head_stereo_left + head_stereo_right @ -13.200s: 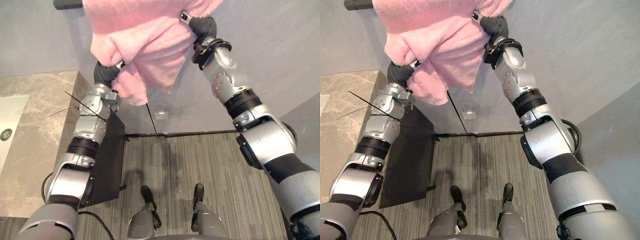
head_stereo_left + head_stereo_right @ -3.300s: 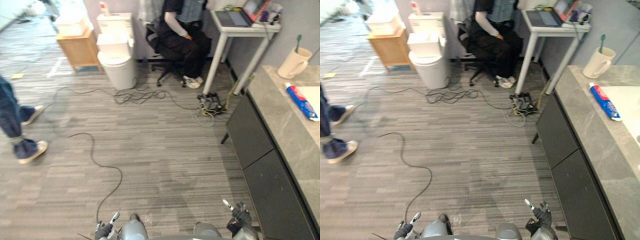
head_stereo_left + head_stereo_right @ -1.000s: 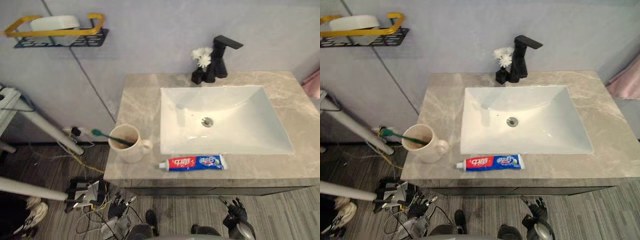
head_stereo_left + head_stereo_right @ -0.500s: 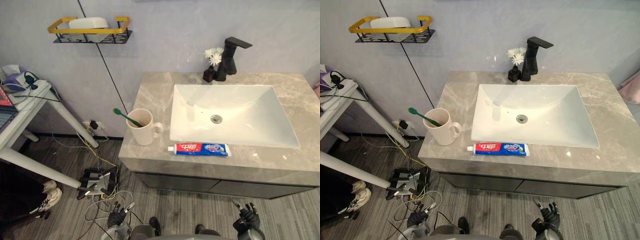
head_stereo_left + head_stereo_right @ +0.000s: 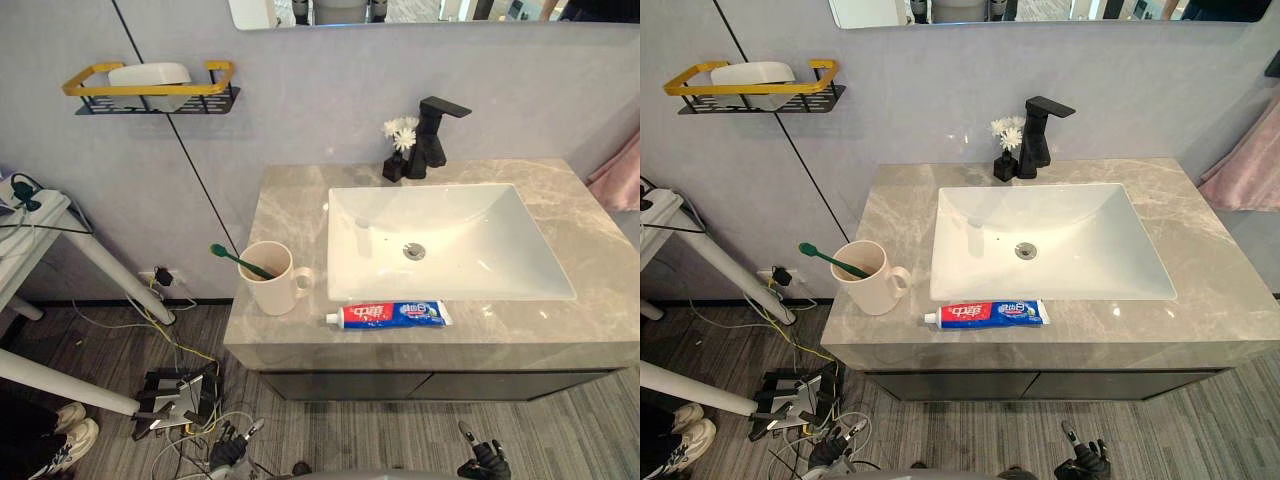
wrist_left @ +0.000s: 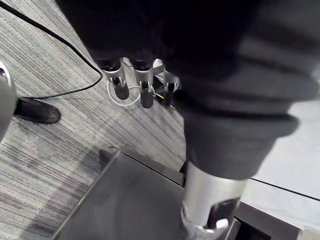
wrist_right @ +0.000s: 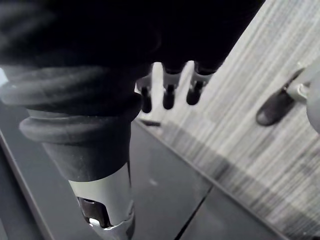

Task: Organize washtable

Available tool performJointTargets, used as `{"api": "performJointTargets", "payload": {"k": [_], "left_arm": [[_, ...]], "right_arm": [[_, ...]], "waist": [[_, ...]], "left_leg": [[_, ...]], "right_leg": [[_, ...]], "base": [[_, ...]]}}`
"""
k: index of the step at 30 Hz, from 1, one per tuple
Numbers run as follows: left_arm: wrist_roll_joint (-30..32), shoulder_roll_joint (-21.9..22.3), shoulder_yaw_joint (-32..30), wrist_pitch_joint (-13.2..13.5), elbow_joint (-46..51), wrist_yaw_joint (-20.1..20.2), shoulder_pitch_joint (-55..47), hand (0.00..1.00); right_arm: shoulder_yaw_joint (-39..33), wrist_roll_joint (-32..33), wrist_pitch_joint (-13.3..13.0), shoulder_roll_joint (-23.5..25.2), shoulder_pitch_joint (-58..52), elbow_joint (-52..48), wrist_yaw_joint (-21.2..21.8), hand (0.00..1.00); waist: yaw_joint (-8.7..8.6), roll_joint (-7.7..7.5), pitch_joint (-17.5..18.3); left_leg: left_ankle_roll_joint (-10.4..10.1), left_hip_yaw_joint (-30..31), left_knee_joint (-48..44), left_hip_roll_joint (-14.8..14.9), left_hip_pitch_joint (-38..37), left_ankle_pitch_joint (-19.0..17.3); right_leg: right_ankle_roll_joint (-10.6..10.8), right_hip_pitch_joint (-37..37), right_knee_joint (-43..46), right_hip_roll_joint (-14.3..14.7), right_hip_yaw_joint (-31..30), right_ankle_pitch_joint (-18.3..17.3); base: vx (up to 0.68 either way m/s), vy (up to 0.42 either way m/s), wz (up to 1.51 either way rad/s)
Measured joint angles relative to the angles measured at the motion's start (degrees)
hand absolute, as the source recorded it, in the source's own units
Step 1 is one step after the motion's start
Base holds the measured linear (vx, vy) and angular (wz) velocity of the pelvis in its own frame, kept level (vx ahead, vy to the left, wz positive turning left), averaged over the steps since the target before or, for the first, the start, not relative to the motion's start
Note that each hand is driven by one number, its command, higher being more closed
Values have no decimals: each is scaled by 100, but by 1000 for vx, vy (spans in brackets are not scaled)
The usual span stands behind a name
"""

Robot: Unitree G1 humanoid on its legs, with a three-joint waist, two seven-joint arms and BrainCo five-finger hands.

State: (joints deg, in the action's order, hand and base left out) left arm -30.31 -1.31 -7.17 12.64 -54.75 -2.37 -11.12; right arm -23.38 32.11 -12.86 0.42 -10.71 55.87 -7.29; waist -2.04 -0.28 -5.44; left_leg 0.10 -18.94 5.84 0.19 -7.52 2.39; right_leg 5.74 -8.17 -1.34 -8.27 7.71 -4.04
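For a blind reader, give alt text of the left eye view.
A grey washtable holds a white sink; by its front edge are a cream mug with a green toothbrush and a toothpaste tube. The left hand and right hand hang open below.

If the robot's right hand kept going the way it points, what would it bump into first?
Most likely the striped grey floor, right at the foot of the dark cabinet front: the relaxed fingers of the right hand aim there. Depth is unclear, so the cabinet might come first.

Bathroom mock-up, marble washtable, sink, black faucet
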Motion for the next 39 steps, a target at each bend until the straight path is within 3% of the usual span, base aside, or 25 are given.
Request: {"api": "performJointTargets", "payload": {"k": [11,15,19,24,36,39], "left_arm": [[22,-70,75,-59,-458,103,166,0],[26,-106,75,-98,-555,101,253,0],[75,-124,50,-99,-539,101,262,0],[98,-161,52,-110,-527,122,223,0],[249,-234,72,-117,-529,252,57,0],[257,-236,71,-116,-527,278,25,0]], "right_arm": [[-981,0,95,-605,-108,261,7,0],[-1249,1,99,-606,-127,-428,-24,0],[-1743,-74,69,-646,-300,-2273,-137,0],[-2418,-480,-94,-1283,-149,-3719,-453,0],[-3114,-1376,-256,-2635,253,-5132,-777,0],[-3078,-1370,-342,-3242,428,-5324,-767,0]], "waist": [[-12,16,1],[-20,-4,-2],[-33,-27,11],[-69,-101,79],[-349,-208,273],[-349,-227,335]], "left_leg": [[0,28,-2,11,-41,-1],[-5,1,-3,15,-39,-5],[-20,-31,-34,17,-8,-18],[-34,-151,-43,47,81,-27],[-40,-149,-41,34,121,-31],[-36,-107,-40,1,151,-29]], "right_leg": [[39,-67,-81,-25,35,42],[46,-49,-88,-26,7,46],[52,5,-86,-28,-38,50],[55,161,-78,3,-171,96],[64,254,-50,-10,-217,105],[71,276,-43,-40,-194,108]], "base": [[0,0,0],[0,0,-2],[0,0,-5],[15,-16,-12],[-6,-14,-3],[-10,-5,2]]}}
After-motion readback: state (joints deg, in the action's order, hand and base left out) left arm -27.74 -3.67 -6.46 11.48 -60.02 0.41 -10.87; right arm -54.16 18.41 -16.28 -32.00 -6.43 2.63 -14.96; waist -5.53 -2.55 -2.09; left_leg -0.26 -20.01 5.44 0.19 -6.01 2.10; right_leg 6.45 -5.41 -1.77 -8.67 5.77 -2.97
